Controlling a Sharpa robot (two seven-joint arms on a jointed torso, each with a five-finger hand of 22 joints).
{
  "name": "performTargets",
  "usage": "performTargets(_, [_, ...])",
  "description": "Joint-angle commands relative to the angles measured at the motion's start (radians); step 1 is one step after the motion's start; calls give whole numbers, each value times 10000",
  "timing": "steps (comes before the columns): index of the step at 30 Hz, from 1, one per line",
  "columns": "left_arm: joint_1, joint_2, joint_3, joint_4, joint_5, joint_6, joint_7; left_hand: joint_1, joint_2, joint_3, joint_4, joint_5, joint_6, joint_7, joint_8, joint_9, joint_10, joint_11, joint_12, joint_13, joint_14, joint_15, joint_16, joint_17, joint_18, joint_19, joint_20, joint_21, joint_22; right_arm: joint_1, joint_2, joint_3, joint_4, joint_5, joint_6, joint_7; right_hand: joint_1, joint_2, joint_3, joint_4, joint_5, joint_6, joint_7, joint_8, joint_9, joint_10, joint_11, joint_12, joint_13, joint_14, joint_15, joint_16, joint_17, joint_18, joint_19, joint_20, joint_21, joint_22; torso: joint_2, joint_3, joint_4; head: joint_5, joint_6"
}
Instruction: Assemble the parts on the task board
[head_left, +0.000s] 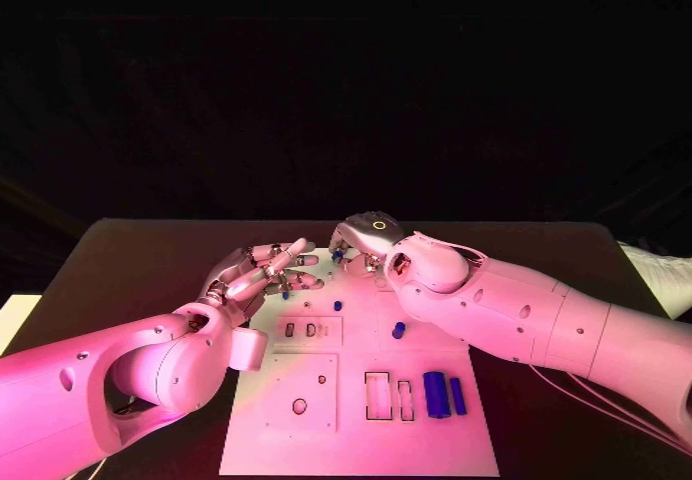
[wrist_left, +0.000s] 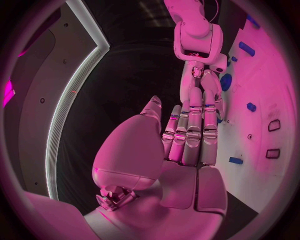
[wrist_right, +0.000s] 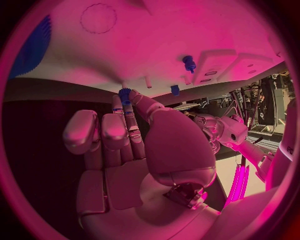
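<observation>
My right hand (head_left: 368, 240) pinches a small blue part (wrist_right: 125, 95) in its fingers at the task board's (head_left: 361, 440) far edge; my left hand (head_left: 267, 272), fingers spread and holding nothing, hovers just beside.

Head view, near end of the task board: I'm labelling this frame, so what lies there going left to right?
Round hole → large rectangular slot → narrow slot → thick blue cylinder → thin blue bar, all on the task board.
</observation>
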Motion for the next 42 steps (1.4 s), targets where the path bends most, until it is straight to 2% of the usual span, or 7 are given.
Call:
performTargets(1, [13,18,7,21,9,198,65,76,26,-22,-42,-23,18,61,-59,0,-73,-18,-66,-9,-29,9,-25,10,112,57,26,-3,-12,-14,97,-26,-136,-247,392,-281,17,-81,35,34,19,-10,94,-52,14,126,-76,39,11,102,13,66,15,-164,34,31,67,3,6,2,6,1,-4])
performTargets(14, [13,25,7,7,9,201,61,76,26,-22,-42,-23,18,61,-59,0,-73,-18,-66,-9,-29,9,-25,10,112,57,26,-3,-12,12,286,-44,-280,-395,499,-473,-54,-161,51,120,-27,-115,127,-139,-4,-18,-37,24,-25,76,45,39,-50,-156,-19,58,62,-26,11,-2,-8,20,2])
performTargets(24, [13,46,7,-25,9,184,49,92,41,-25,-64,-23,28,62,-67,2,-85,-16,-75,-10,-45,12,-36,50,112,52,28,-10,-18,47,166,-58,-209,-340,319,-636,-327,-817,-638,609,-273,-1785,439,-200,-259,-2198,380,42,-102,-293,393,-1012,-1557,95,-704,447,-856,-1453,12,10,9,22,-19])
performTargets(29, [14,47,7,-67,9,285,56,94,41,-27,-68,-23,28,62,-69,2,-86,-16,-75,-10,-47,13,-38,55,112,51,29,-11,-19,49,-530,-37,546,25,80,-751,-191,-758,-885,733,-59,-1652,426,-162,-214,-2003,351,123,-60,-211,366,-947,-1461,93,-647,445,-834,-1426,8,4,21,-11,24])
performTargets(33, [15,-4,7,-150,-9,650,70,88,0,-76,-103,-31,-10,58,-108,-6,-138,-5,-95,-17,-113,29,-82,111,107,14,42,-38,-35,41,-1493,139,1623,657,-126,-740,-145,-696,-959,836,78,-1419,429,-98,-171,-1668,328,241,-12,-98,364,-703,-1112,81,-589,439,-787,-1369,-3,10,-6,-34,74])
performTargets(38, [69,-125,6,-301,-26,806,85,96,19,-100,-139,-25,-22,60,-127,-6,-165,5,-92,-18,-225,55,-167,167,102,-58,64,-89,-65,53,-2702,333,2644,2034,-346,-752,-282,-693,-1032,1073,315,-1363,308,-145,-179,268,-14,1194,444,195,136,173,180,-44,-216,289,-238,-533,-57,-6,-175,-87,128])
performTargets(42, [164,-185,6,-485,-30,862,98,100,29,-101,-146,-24,-19,58,-126,-5,-163,5,-89,-17,-245,59,-183,177,102,-72,68,-99,-70,84,-3489,411,3073,3363,78,-1023,-629,-1063,-1642,1380,1209,-1651,113,-168,-235,1747,-328,2895,1842,377,-177,990,1335,-188,144,-121,290,222,-109,-27,-277,-191,157])
